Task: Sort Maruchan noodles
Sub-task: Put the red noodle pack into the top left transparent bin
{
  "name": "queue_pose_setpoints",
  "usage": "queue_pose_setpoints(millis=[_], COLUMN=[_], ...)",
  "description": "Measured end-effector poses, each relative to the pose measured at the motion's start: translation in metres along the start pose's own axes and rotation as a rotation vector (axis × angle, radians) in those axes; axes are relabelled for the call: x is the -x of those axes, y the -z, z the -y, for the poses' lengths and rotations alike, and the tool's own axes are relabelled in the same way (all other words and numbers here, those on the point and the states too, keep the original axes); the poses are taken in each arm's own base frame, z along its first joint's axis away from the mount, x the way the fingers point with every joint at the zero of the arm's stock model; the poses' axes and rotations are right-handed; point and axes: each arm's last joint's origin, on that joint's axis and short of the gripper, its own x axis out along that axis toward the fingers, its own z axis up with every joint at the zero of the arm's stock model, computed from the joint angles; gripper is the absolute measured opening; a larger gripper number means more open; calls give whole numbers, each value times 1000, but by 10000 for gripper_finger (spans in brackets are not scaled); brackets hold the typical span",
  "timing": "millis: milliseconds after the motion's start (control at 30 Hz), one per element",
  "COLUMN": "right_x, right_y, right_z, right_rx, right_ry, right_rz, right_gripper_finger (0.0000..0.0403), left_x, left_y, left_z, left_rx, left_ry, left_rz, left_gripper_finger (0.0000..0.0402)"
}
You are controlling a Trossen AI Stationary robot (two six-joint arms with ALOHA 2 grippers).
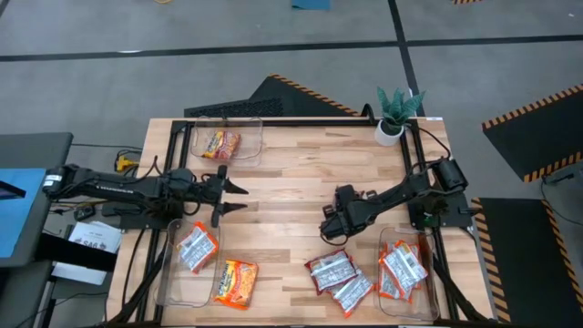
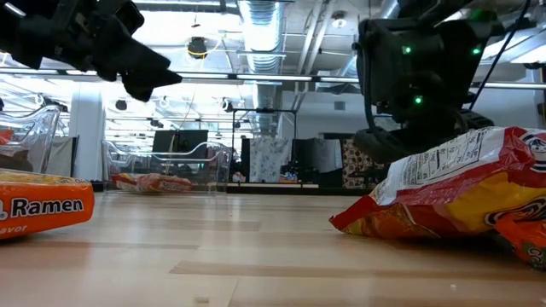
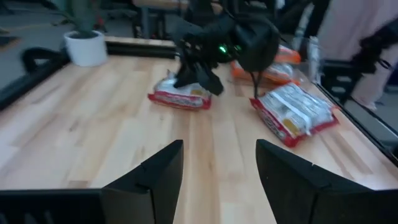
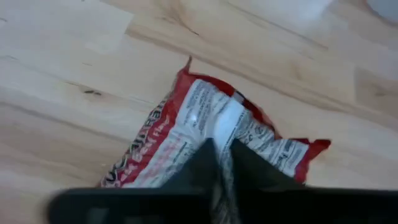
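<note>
My right gripper (image 1: 326, 235) points down at a silver-white, red-edged noodle packet (image 4: 205, 130) on the table's right middle and is shut on it; the left wrist view shows that packet (image 3: 180, 96) too. A second silver packet (image 1: 352, 292) lies nearer the front. An orange-yellow packet (image 1: 237, 281) rests flat near the table's near edge. My left gripper (image 1: 239, 198) hovers open over the table's left middle, touching nothing. More packets lie in the bins. My right gripper (image 4: 222, 155) pinches the silver-white packet's printed face (image 4: 214, 127) between its two fingers, coming from above and pointing down. A strip of wrapper shows between the fingertips. In the left wrist view the packet still seems to lie on the wood.
A clear bin (image 1: 228, 141) at the far left holds an orange packet. The near-left bin (image 1: 173, 273) holds a silver-red packet (image 1: 196, 246). The near-right bin (image 1: 428, 301) holds several packets. A potted plant (image 1: 396, 114) stands at the far right corner. Bare wood lies in the middle.
</note>
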Motion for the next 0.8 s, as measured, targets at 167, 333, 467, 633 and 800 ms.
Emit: queue_pose_setpoints(millis=[167,333,467,633,800], right_x=[10,36,51,56,44], right_y=[-4,-25,-45,-86,-140], right_z=[3,4,-14,-48,-75], right_rx=[12,7,11,31,16], right_ry=[-48,-202,-390,-652,-882], right_rz=[35,164,310,477,651], right_gripper_finger=[16,8,8,8,8], left_x=[12,35,58,83,97], left_y=[-20,-38,-46,-51,-48], left_z=[1,4,6,10,10], left_rx=[28,36,42,19,13], left_ry=[-11,40,80,179,189], left_rz=[83,213,318,425,454], left_gripper_finger=[188,188,188,188,188])
